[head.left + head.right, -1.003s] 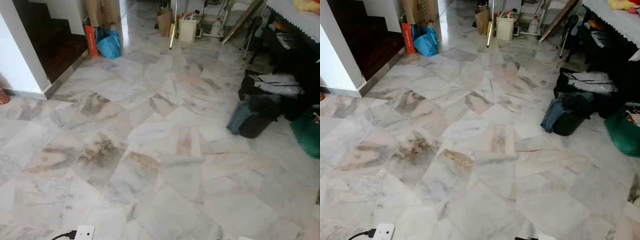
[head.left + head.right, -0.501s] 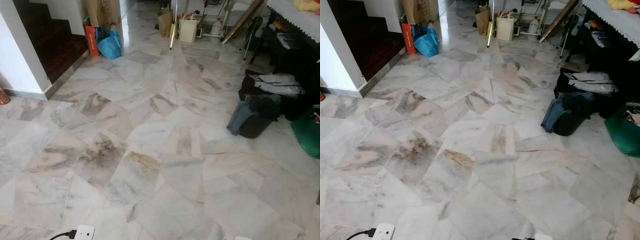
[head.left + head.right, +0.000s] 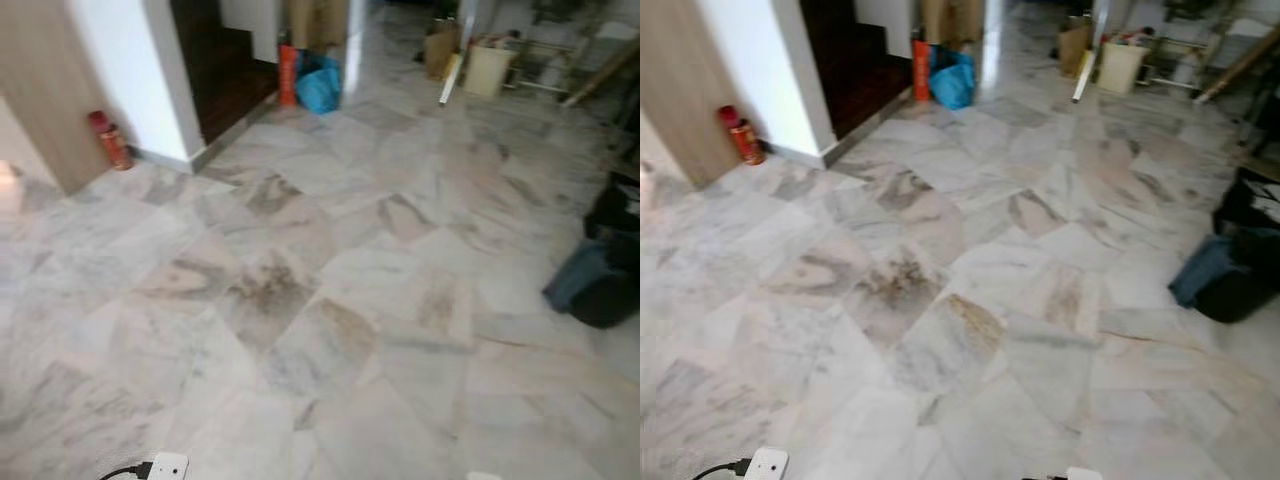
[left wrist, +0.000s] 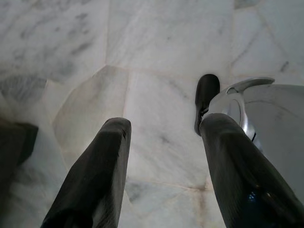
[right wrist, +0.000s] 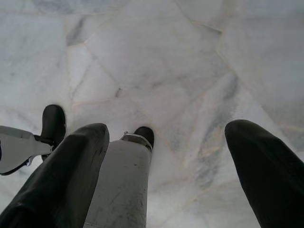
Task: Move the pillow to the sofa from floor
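**Over bare marble, both arms hanging with fingers spread**

Below the left gripper (image 4: 161,175), whose fingers (image 4: 92,180) stand apart with nothing between them, lies only the veined marble floor (image 3: 330,300); the robot's black foot (image 4: 205,97) shows just past the far finger. The right gripper (image 5: 171,175) hangs the same way, fingers (image 5: 59,183) wide and empty, marble beneath.

No writing, brand or label can be read anywhere; the head views are blurred. No pillow or sofa can be made out.

Compared with half a second ago, the whole scene has slid rightward in the head views, so the camera has turned left. A wood-toned panel (image 3: 675,90) and a red canister (image 3: 740,135) beside the white wall (image 3: 760,70) have come into view. The blue bag (image 3: 953,80) and orange item (image 3: 921,70) by the dark doorway now sit nearer mid-frame, and the dark heap of bags (image 3: 1230,270) has shifted to the right edge. A white plug (image 3: 765,464) with black cord lies at the bottom edge.
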`<state>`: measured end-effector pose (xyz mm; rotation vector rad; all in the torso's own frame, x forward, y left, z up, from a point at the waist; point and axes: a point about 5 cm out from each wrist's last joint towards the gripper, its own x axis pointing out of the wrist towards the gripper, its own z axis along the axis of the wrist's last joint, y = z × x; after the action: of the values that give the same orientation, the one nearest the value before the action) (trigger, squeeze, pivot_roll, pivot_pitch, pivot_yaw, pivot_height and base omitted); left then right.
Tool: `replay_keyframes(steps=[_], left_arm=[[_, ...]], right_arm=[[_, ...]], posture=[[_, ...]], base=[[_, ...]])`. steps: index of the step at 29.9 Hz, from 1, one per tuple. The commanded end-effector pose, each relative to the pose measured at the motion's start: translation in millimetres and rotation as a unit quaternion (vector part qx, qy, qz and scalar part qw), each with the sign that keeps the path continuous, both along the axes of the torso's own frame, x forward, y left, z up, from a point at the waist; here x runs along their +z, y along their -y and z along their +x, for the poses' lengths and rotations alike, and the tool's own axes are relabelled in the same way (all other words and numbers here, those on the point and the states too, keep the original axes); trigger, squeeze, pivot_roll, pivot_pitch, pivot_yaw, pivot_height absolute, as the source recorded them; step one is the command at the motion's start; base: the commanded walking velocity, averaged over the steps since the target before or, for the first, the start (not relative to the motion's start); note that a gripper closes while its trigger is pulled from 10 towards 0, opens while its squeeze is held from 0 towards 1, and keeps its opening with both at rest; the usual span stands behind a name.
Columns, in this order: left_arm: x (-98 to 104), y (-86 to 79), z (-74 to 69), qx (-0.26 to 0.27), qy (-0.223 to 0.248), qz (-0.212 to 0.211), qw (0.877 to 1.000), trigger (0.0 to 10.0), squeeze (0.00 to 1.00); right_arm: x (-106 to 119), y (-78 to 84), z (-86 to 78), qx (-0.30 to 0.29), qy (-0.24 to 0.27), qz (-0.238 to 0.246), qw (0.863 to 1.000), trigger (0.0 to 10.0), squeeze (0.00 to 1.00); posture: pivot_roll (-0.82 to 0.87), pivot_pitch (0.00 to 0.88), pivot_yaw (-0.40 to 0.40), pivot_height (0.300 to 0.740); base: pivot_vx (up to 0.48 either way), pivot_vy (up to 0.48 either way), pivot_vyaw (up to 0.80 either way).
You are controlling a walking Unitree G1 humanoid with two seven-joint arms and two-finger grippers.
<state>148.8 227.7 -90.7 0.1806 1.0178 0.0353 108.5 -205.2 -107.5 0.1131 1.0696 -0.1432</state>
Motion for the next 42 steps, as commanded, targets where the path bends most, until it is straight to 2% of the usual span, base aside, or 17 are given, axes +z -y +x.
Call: replay_keyframes(steps=[1,42], left_arm=[[-1.3,-2.1,-4.4,-0.007,-0.011,0.005,1.000,10.0,0.00],[-0.6,-2.2,-2.1,0.000,-0.009,0.003,1.000,10.0,0.00]], right_arm=[[0.2,0.4,-0.1,-0.006,0.003,0.000,1.000,10.0,0.00],[1.2,0.7,3.3,0.003,0.007,0.002,1.000,10.0,0.00]], posture=[[0.04,0.000,-0.033,0.740],[0.06,0.000,-0.042,0.740]], base=[[0.000,0.000,0.80],[0.000,0.000,0.80]])
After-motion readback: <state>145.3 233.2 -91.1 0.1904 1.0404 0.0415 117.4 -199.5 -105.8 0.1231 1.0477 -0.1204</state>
